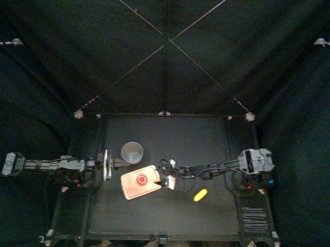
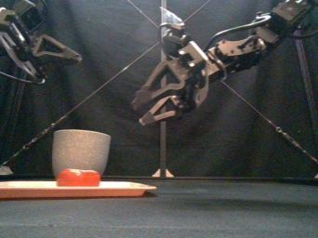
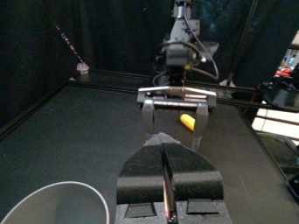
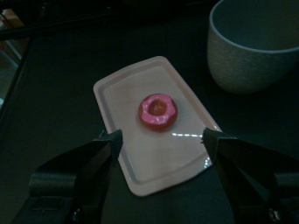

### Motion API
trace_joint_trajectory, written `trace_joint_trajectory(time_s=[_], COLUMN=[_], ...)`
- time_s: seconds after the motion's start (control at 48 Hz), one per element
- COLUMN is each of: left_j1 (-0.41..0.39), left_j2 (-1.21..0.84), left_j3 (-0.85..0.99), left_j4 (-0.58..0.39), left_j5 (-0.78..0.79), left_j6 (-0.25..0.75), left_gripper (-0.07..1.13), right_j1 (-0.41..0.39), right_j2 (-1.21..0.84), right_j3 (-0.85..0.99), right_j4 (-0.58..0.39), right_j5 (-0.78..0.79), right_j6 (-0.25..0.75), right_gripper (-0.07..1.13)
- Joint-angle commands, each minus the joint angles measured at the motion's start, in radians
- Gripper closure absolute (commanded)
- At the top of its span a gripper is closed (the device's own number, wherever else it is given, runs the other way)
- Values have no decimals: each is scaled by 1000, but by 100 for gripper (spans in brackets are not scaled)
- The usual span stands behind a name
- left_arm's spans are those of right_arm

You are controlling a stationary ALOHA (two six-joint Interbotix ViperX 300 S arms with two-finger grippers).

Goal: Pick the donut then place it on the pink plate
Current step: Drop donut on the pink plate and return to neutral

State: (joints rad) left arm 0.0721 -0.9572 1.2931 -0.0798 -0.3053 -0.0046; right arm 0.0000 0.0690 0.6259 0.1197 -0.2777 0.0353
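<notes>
1. Black curtains back the dark counter (image 1: 194,135); a pink plate (image 2: 125,188) lies at the lower left of the front view, and the red donut (image 2: 78,177) sits on it.
2. Right hand (image 4: 160,142) hangs raised near the frame's centre; jaws spread wide, holding nothing (its wrist view looks down on the donut).
3. Grey cup (image 2: 82,149) stands just behind the plate; a yellow toy (image 1: 200,195) lies to the lower right in the top view.
4. Left hand (image 3: 167,144) rests at the left edge; jaws pressed together.
</notes>
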Motion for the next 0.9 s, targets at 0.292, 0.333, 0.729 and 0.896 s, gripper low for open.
trace_joint_trajectory(time_s=[0.292,0.333,0.729,0.896], left_j1=[0,-2,-2,-5], left_j2=[5,5,5,5], left_j3=[-15,-18,-21,-17], left_j4=[0,0,0,0], left_j5=[-8,-8,-8,-8], left_j6=[5,5,3,3], left_gripper=[103,103,103,103], right_j1=[-60,-64,-87,-101], right_j2=[-370,-414,-732,-811], right_j3=[268,296,506,552], right_j4=[37,43,44,46], right_j5=[-40,-40,-40,-40], right_j6=[2,0,0,0], right_gripper=[3,3,3,3])
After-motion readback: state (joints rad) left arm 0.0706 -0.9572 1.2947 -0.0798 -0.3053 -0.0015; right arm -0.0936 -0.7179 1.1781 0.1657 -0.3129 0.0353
